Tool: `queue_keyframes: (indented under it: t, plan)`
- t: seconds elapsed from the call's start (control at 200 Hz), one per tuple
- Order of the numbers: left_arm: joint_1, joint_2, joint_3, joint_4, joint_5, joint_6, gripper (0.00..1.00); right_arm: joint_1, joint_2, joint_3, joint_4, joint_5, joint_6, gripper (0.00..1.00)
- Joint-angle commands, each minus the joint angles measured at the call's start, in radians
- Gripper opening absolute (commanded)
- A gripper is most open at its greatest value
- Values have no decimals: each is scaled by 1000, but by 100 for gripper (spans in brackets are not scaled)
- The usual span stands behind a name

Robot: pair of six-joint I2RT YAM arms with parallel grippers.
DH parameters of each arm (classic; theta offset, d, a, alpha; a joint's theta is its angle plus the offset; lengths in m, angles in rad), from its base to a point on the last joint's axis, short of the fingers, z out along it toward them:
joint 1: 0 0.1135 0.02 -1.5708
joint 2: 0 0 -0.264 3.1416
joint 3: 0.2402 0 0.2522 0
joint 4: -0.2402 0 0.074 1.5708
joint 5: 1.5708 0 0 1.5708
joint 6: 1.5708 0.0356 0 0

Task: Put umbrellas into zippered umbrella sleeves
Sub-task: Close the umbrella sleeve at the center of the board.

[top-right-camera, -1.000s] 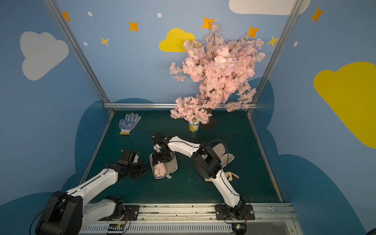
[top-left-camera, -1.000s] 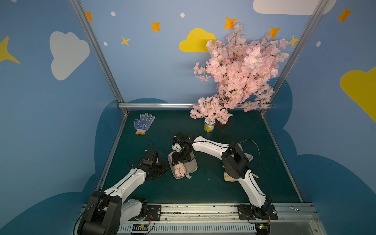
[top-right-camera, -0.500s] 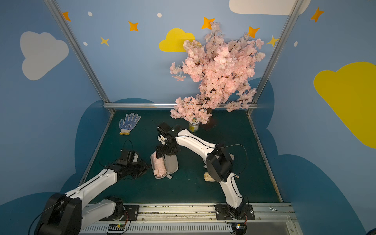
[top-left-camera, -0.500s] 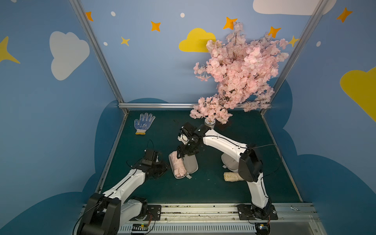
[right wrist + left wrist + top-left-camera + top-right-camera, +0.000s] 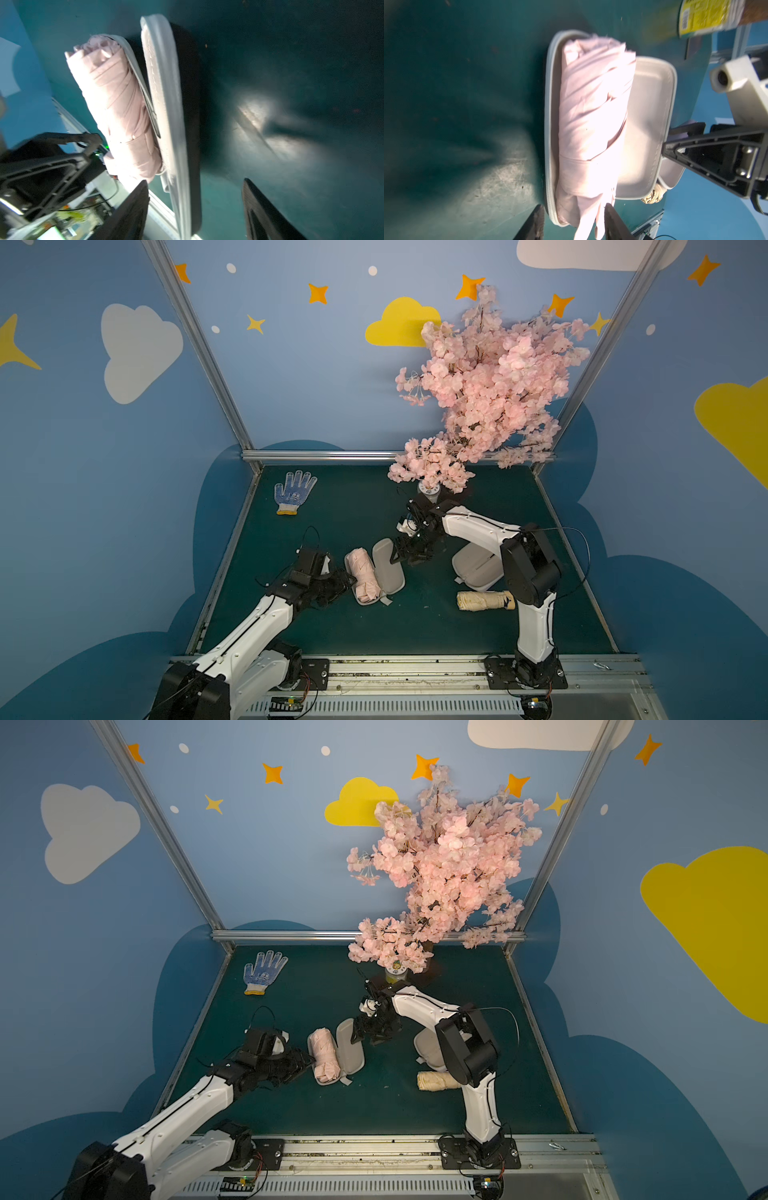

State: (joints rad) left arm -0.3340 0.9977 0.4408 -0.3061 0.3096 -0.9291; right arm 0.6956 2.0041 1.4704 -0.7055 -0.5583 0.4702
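In both top views the right arm's elbow covers much of the lavender oblong zip case [image 5: 476, 570] at centre right. It also hides the handle end of the cream-yellow folded umbrella [image 5: 436, 1080], which lies on the dark green table mat [image 5: 332, 635] just below that case. Left of centre, the black hard-shell zip case with pale grey lining [image 5: 390, 572] lies open with its lid tilted up. The pale pink folded umbrella [image 5: 363, 574] rests in its left half. The left claw [image 5: 347, 578] sits at the case's left rim, too small here to judge its opening. The right claw [image 5: 397, 553] hangs just beside the lid's upper end, gripping nothing.

In the left wrist view the lower edge cuts off both fingers [image 5: 538, 220]. They stand apart, loosely straddling the case's near end and the pink umbrella's loose strap.

The right wrist view is blurred. The fingers [image 5: 135, 207] are spread wide, and the raised lid's edge runs down between them, clear of both pads.
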Motion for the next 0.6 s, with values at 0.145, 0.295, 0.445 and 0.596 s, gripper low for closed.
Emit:
queue_keyframes:
  t: [0.145, 0.295, 0.445, 0.596]
  plan:
    - [-3, 185, 8, 123, -46, 22, 44, 31, -51, -103, 341, -275, 163, 66]
    - [-3, 302, 21, 182, -18, 42, 42, 89, -33, -89, 379, -276, 174, 69]
    - [0, 345, 15, 247, -17, 41, 40, 148, 6, -52, 383, -261, 173, 69]
    - [9, 358, 17, 260, -12, 32, 38, 156, 68, -53, 358, -205, 157, 66]
